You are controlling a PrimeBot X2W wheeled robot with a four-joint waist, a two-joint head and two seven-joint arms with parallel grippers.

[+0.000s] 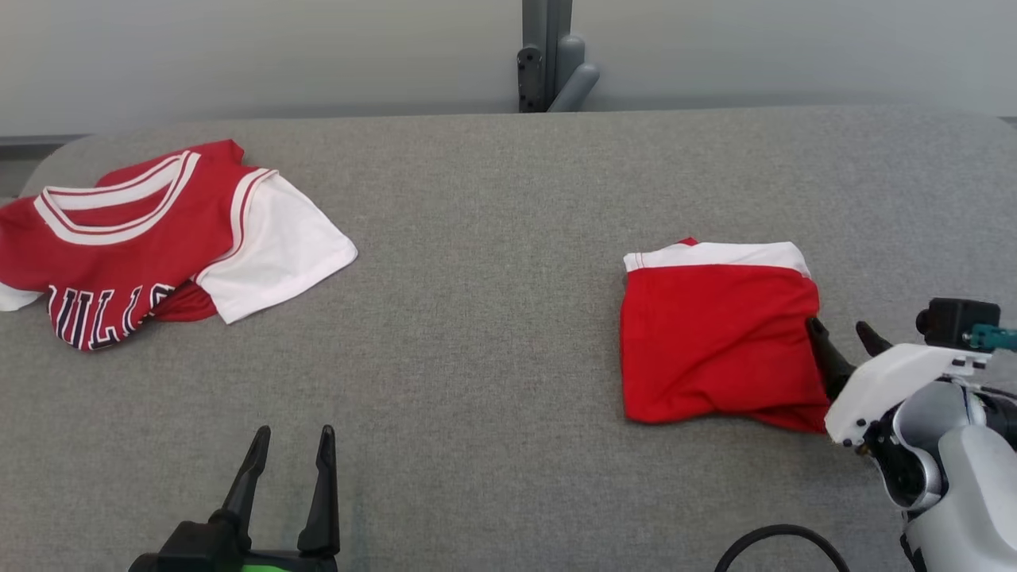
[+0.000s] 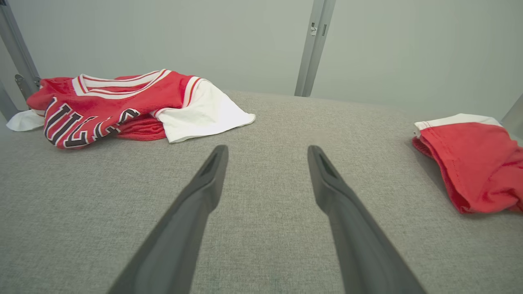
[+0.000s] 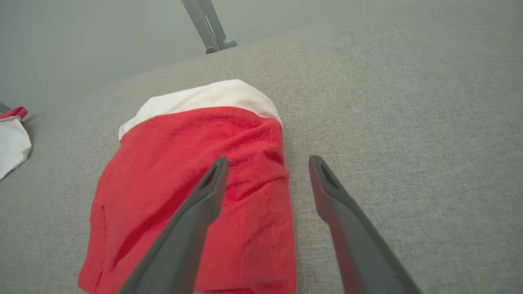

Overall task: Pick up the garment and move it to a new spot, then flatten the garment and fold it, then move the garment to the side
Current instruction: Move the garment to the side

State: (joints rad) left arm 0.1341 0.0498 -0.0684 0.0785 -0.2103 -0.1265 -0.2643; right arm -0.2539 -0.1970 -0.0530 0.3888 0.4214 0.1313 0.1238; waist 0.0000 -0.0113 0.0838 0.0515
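The left claw [image 1: 294,435] sits nearest, low at the lower left of the head view, its two dark tapered fingers spread wide over bare cloth and holding nothing. The right claw [image 1: 840,326] is the second of the two, on a white and grey wrist at the right. It is also wide open. In its wrist view one finger lies over the red cloth and the other over bare worktop, with the garment's right edge between them; whether either finger touches the cloth cannot be told.

There are two pieces of clothing, well apart. The garment [image 1: 715,342] lies folded at the right of the worktop [image 1: 493,318] as a rough rectangle of soft red knit with shallow wrinkles and a white band along its far edge. Its near right corner is a little rumpled. The jersey [image 1: 127,238] lies crumpled at the far left, red with a white striped collar, one white sleeve spread towards the middle and dark, white-edged letters on a turned-over fold.

One worktop carries everything, covered in a grey woven fabric with a fine, even texture; its far corners are rounded. Behind it stands a plain pale grey wall [image 1: 238,56] with one grey metal post [image 1: 547,56] at the middle. One black cable [image 1: 775,540] loops at the bottom edge near the right arm.
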